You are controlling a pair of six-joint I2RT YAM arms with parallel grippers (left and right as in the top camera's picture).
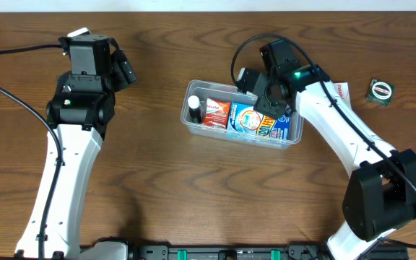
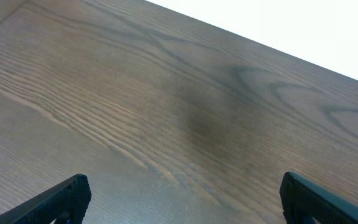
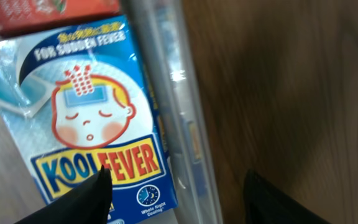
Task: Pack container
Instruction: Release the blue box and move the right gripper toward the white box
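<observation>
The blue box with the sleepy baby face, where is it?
In the overhead view, the blue box lies inside the clear container, in its right half, with the red packet beside it on the picture's left.

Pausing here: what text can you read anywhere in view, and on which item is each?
"FOR SUDDEN FEVER": banner atop the blue box in the container.
"KOOL FEVER": big letters low on the same box.
"Whole Night Cooling": tiny, near the box's bottom edge.
Characters above the banner: too small to read.
Print on the red packet and the round green item: blurred.
</observation>
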